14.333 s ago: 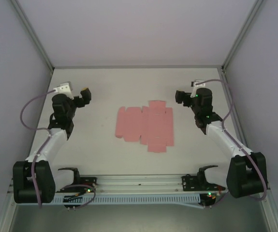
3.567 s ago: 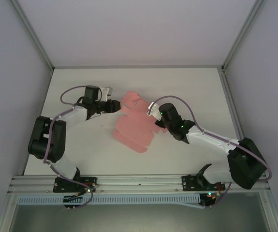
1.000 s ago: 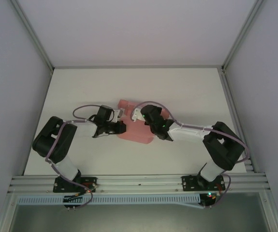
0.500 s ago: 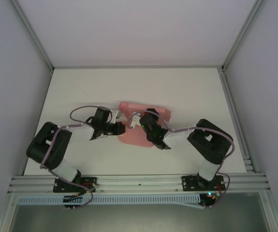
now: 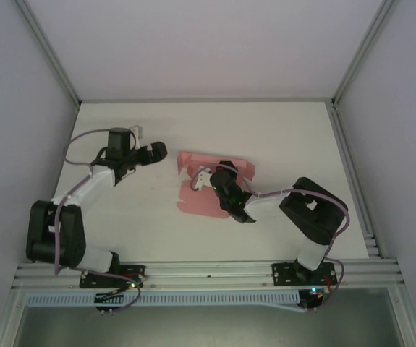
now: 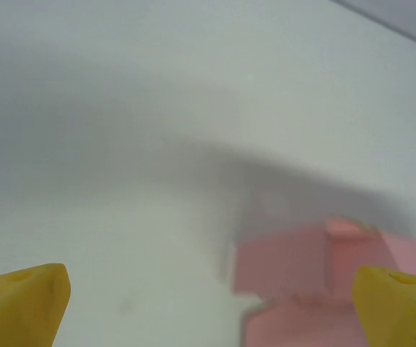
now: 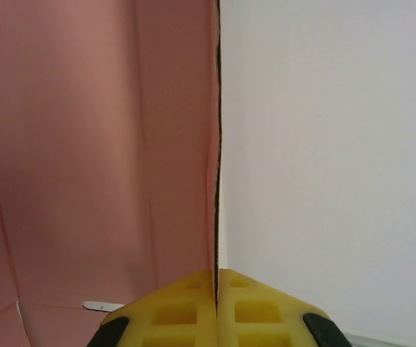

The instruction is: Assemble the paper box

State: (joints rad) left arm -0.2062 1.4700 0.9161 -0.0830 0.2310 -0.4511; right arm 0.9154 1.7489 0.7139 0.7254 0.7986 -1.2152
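The pink paper box [image 5: 193, 202] lies partly folded at the table's middle, with one panel raised. My right gripper [image 5: 209, 177] is over it, shut on the raised panel. In the right wrist view the yellow fingertips [image 7: 186, 311] of my right gripper [image 7: 216, 278] pinch the paper box [image 7: 99, 144], whose thin edge rises straight up from between them. My left gripper [image 5: 157, 150] stands open, to the left of the sheet and apart from it. In the left wrist view the left gripper [image 6: 211, 303] is wide open, with the paper box [image 6: 302, 271] ahead and blurred.
The white table [image 5: 287, 137] is bounded by grey walls and metal posts at the back and sides. A rail [image 5: 208, 271] runs along the near edge, where the arm bases stand.
My left gripper has opened, let go of the pink sheet and pulled back up and to the left. The right gripper keeps its grip in nearly the same place.
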